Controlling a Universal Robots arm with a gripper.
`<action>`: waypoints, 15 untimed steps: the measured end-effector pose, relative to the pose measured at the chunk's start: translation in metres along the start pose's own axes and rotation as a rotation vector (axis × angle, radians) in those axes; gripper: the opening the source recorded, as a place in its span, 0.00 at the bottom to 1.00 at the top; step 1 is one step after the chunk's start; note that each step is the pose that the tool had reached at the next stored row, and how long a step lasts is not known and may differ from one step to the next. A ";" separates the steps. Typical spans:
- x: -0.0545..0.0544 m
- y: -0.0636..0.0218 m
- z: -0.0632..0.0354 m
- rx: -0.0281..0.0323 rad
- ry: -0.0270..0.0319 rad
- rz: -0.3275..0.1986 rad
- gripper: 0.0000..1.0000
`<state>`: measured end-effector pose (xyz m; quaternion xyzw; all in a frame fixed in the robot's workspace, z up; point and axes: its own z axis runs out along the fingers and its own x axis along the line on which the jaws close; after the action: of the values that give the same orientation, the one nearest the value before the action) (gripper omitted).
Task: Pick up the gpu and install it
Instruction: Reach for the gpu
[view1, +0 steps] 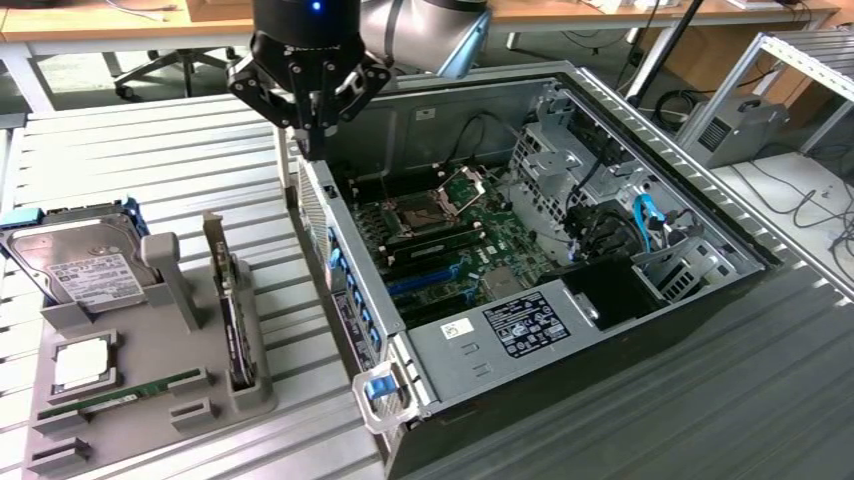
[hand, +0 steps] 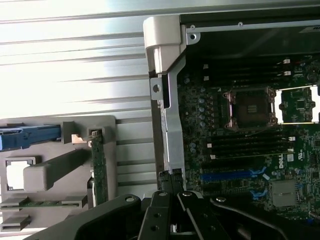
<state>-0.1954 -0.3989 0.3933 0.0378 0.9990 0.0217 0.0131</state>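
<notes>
The gpu (view1: 235, 318) stands on edge in a slot of the grey holder (view1: 158, 425) at the exterior view's left, its silver bracket end up; in the wrist view the gpu (hand: 98, 167) shows as a thin green edge. My gripper (view1: 311, 140) hangs shut and empty above the rear wall of the open computer case (view1: 470, 357), well away from the gpu and higher than it. In the wrist view the gripper (hand: 170, 177) has its fingertips together over the case's metal edge. The motherboard (hand: 240, 145) lies open beside it, with blue slots (hand: 231, 175).
The holder also carries a silver hard drive (view1: 74, 265), a processor chip (view1: 83, 362) and a narrow green RAM stick (view1: 123, 392). Cables and drive bays (view1: 627, 235) fill the case's far end. Ribbed metal table (view1: 134, 150) surrounds everything.
</notes>
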 end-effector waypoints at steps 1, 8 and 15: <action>0.001 0.0000 0.0000 0.0000 0.0000 0.000 0.11; 0.005 -0.0003 -0.0001 0.0000 0.0000 0.000 0.11; 0.008 -0.0006 -0.0003 0.0001 0.0001 0.000 0.11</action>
<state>-0.2032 -0.3989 0.3933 0.0379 0.9990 0.0217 0.0130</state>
